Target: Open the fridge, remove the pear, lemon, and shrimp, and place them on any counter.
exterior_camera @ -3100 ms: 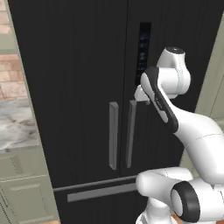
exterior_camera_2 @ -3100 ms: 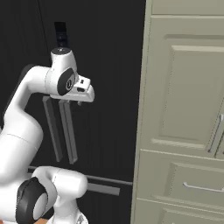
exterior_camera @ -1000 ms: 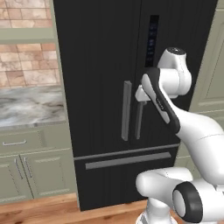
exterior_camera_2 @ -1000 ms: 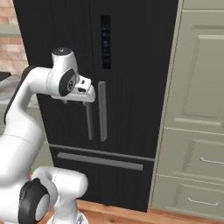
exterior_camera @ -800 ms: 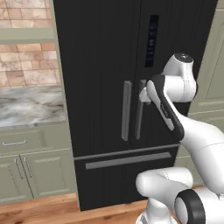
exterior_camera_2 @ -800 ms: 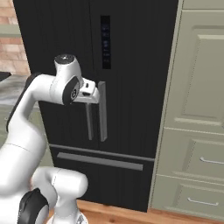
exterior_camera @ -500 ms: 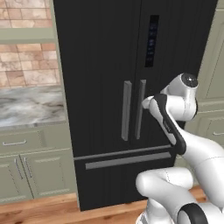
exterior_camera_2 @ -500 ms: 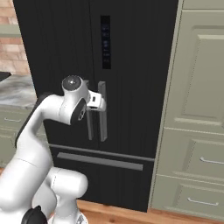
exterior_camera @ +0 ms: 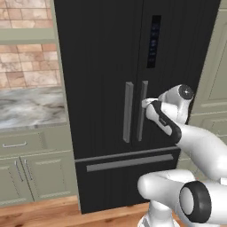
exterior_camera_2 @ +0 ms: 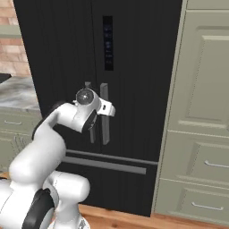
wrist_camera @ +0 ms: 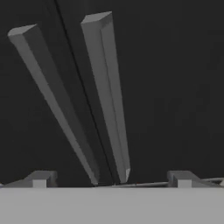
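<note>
i reckon the fridge (exterior_camera: 111, 66) door will swing heavy and stiff, held by its seal, so it wants a firm steady pull rather than a snatch; the grey bars are rigid and probably a bit slick, and i'd take hold around the middle of the right handle (exterior_camera: 142, 111), closing across it so it can't slide out. the fridge is tall and black with french doors, both closed, two upright grey handles side by side at the centre seam, a dark display strip on the right door and a long bar on the bottom drawer (exterior_camera: 129, 162). it stands between the marble counter (exterior_camera: 31, 108) on the left and pale cabinets (exterior_camera_2: 201, 112) on the right. my gripper (wrist_camera: 111, 177) hangs just in front of the handles with its fingers spread wide, gripping nothing yet.
</note>
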Available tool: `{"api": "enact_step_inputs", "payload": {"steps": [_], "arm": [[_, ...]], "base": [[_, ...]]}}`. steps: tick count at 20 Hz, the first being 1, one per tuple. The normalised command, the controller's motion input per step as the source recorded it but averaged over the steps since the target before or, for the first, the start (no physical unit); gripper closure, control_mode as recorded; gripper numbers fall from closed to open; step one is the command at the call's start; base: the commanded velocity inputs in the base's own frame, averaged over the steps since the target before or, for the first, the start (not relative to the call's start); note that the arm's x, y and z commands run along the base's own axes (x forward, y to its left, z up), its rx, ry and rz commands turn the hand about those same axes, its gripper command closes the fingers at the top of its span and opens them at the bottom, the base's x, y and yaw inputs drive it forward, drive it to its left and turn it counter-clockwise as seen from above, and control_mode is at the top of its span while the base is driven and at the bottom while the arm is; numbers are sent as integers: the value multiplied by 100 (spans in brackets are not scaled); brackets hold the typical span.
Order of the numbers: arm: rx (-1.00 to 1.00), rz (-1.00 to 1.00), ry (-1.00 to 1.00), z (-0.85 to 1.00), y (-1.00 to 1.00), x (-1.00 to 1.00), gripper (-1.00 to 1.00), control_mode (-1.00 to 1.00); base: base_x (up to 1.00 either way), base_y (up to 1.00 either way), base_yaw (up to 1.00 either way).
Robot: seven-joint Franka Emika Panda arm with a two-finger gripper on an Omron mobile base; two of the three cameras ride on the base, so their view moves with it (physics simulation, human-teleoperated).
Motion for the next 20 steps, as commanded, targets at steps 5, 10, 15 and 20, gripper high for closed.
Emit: {"api": "enact_step_inputs", "payload": {"steps": [5, 10, 15, 20], "arm": [[8, -4, 0, 0, -6, 77, -100, -100], [3, -4, 0, 0, 0, 81, -100, -100], [3, -1, 0, -5, 0, 70, -100, -100], [3, 0, -1, -15, 0, 57, -100, -100]], "base": [[0, 0, 0], [0, 0, 0], [0, 0, 0], [0, 0, 0]]}}
